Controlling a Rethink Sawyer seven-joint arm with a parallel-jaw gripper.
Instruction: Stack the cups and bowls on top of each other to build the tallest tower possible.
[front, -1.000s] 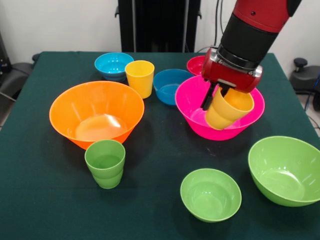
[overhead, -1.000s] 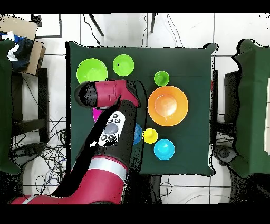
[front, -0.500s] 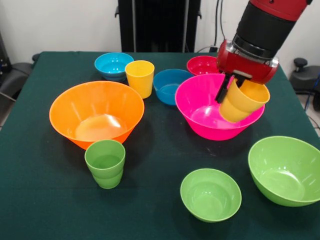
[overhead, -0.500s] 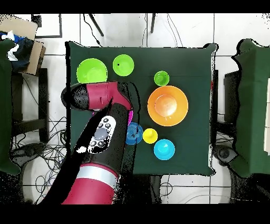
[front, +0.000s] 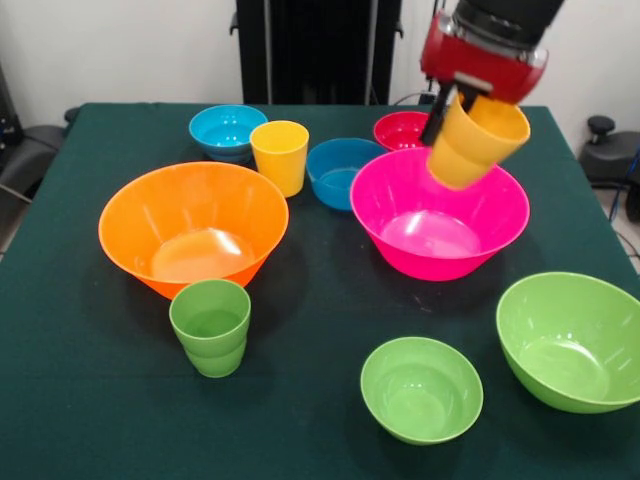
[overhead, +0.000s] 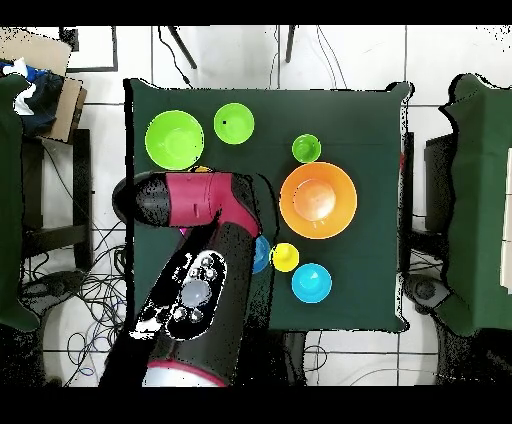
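Above the pink bowl (front: 440, 215), the gripper (front: 452, 112) has its fingers clamped on the tilted orange-yellow cup (front: 475, 140), held clear of the surface (front: 320, 300). No tower exists yet: the other cups and bowls, among them the orange bowl (front: 193, 225), sit apart, unstacked.
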